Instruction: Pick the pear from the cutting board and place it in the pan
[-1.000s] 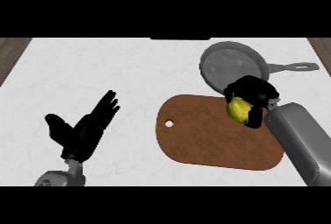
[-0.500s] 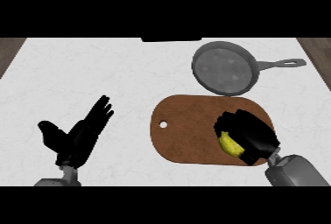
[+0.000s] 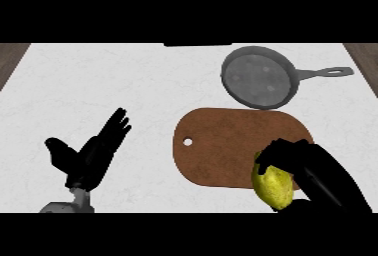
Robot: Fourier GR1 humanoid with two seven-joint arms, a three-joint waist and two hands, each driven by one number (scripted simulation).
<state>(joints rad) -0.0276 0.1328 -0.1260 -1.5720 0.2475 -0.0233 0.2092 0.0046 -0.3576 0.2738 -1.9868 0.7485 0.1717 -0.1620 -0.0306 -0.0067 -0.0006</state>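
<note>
The yellow-green pear (image 3: 272, 186) is in my right hand (image 3: 314, 167), whose black fingers curl round it at the lower right, over the near right corner of the brown cutting board (image 3: 221, 145). The grey pan (image 3: 260, 77) lies beyond the board's far edge with nothing in it, its handle (image 3: 325, 73) pointing right. At the lower left my left hand (image 3: 87, 155) rests open on the white counter, fingers up, well apart from the board.
The white counter (image 3: 111, 80) stretches wide to the left and behind the board. Brown strips (image 3: 11, 55) mark the counter's side edges at both upper corners. A dark object (image 3: 196, 45) sits at the far edge.
My right hand has carried the pear from near the pan back toward me, down to the board's near right corner. The left hand has shifted slightly lower and left.
</note>
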